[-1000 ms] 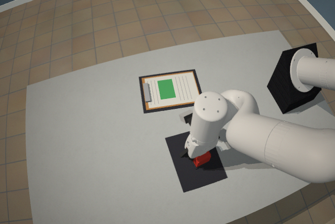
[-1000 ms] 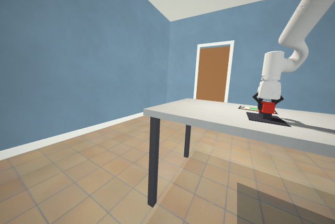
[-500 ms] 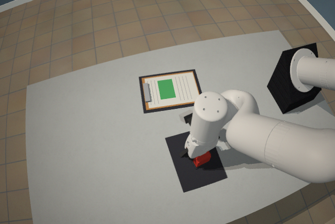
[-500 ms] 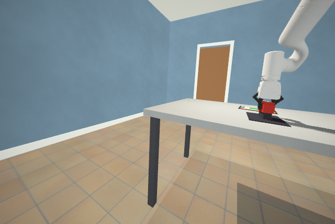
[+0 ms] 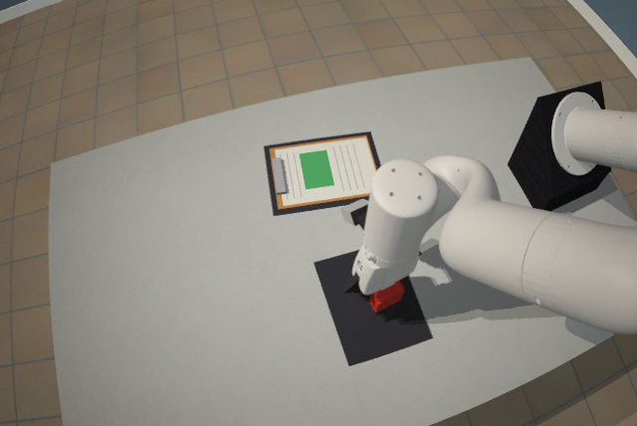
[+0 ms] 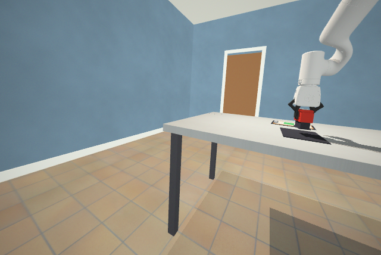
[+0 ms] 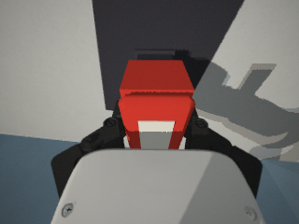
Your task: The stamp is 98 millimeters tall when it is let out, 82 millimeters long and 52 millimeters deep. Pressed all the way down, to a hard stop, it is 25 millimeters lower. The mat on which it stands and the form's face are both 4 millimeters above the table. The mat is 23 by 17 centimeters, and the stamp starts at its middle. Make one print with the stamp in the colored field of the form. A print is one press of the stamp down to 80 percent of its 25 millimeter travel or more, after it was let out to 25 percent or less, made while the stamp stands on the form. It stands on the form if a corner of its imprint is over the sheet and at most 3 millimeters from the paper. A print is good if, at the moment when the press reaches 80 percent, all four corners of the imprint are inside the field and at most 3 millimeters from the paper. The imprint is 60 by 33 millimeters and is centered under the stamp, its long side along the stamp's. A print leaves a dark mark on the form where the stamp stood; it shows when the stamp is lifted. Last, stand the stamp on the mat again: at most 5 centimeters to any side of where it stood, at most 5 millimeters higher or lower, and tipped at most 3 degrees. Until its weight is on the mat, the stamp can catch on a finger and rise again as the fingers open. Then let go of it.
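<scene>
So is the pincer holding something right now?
Pincer: closed on the red stamp, over the dark mat.

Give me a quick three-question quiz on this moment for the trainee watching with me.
1. True or false: the gripper is shut on the red stamp.
2. Which colour is the field on the form? A) blue B) green C) yellow
3. Fill in: the stamp is over the dark ___, beside the clipboard.

Key
1. True: the fingers clamp its sides.
2. B. No dark mark shows on it.
3. mat
</scene>
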Controlling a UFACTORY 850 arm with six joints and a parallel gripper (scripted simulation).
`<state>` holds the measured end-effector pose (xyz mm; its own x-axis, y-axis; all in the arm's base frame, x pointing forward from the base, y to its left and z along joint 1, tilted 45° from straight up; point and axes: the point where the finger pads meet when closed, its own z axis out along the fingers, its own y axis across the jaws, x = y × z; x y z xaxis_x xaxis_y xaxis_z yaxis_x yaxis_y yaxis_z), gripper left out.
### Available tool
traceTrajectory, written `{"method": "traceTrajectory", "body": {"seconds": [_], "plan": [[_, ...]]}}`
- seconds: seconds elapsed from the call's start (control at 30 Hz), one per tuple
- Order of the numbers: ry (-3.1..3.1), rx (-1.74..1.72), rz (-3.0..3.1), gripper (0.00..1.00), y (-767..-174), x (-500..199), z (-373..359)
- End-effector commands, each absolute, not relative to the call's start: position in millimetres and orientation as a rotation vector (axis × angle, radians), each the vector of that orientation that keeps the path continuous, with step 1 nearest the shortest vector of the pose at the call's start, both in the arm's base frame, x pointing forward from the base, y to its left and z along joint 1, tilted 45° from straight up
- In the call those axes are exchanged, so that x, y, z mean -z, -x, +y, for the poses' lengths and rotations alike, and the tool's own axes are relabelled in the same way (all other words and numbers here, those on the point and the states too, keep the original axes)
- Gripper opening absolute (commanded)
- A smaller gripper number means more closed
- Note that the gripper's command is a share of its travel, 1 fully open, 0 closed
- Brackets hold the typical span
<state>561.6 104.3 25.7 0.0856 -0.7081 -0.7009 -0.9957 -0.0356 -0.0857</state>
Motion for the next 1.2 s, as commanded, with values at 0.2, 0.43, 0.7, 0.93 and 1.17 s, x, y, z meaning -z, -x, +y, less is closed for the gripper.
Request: {"method": "traceTrajectory", "body": {"seconds": [0.2,0.43,0.7,0.93,1.17], "plan": [[1.802,-0.654,1.678,0.35,-561.9,-31.8,98.4],[1.771,-0.67,1.721,0.35,-574.4,-1.7,64.6],[1.571,-0.774,1.959,0.35,-563.9,92.3,-32.1],[1.565,-0.778,1.965,0.35,-551.1,163.2,-100.1],[1.565,-0.778,1.965,0.35,-550.2,202.6,-137.3]]}}
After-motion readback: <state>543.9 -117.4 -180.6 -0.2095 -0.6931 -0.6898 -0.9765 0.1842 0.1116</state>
